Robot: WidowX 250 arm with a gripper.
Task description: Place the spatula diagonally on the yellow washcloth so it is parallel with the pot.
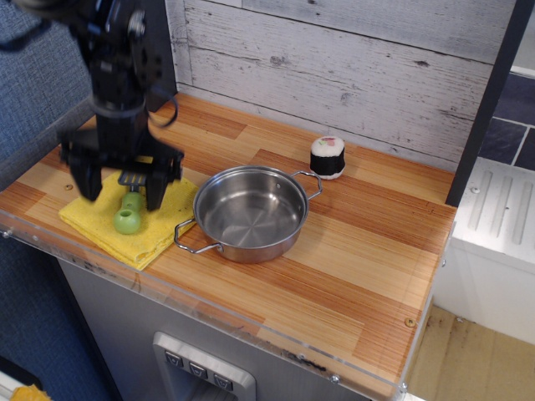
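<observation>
The spatula [129,210] lies on the yellow washcloth [100,225] at the counter's front left. Its lime-green handle with the ring end points toward the front edge. Its grey blade is partly hidden behind the gripper. The black gripper [122,189] hangs just above the spatula with its two fingers spread wide, one on each side, holding nothing. The shiny steel pot [251,212] stands just right of the washcloth, its wire handles pointing front-left and back-right.
A black-and-white sushi roll [328,157] stands behind the pot near the grey plank wall. A dark post [155,50] rises right behind the arm. A clear plastic lip [251,330] runs along the counter's front edge.
</observation>
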